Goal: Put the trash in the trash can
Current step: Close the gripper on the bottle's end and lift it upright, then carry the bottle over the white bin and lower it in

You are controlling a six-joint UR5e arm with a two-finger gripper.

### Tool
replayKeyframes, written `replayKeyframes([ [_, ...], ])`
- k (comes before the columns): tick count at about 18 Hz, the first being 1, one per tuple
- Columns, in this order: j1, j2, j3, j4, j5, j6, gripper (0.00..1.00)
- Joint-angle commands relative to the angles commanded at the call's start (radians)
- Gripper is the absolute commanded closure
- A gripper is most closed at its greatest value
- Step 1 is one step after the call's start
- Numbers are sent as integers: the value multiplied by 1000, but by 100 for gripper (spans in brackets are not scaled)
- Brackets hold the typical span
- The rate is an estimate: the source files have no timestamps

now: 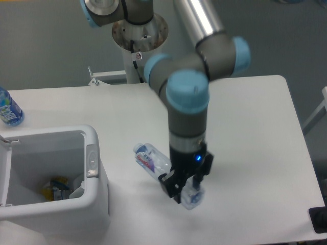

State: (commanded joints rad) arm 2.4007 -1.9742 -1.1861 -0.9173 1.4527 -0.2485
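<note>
While the clear water bottle [162,172] hangs tilted above the middle of the worktop [255,132], cap end pointing toward the trash can [95,168] and base end low by the front edge, the gripper [186,189] is clamped on its lower half, fingers closed around the crinkled plastic. The grip sits near one end, so the long free end will want to swing; a steady, unhurried carry should keep it from slipping. The bottle appears lifted off the surface, though how far cannot be judged.

The trash can stands at the front left corner of the worktop, its opening facing up, with some coloured scraps already visible at the bottom. The carry should bring the bottle leftward, high enough for its drooping cap end to pass over the thick rim and the grey latch strip [91,160], and the release should come only once the whole bottle is over the opening.

A blue-tinted bottle [8,109] lies at the left edge, well apart, and needs no touching.
</note>
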Motion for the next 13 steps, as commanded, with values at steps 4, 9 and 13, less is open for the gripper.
replayKeyframes([
  [4, -9, 32, 45, 98, 0, 29, 38],
  [9, -80, 77, 46, 150, 2, 51, 37],
  [13, -156, 87, 43, 189, 0, 54, 37],
])
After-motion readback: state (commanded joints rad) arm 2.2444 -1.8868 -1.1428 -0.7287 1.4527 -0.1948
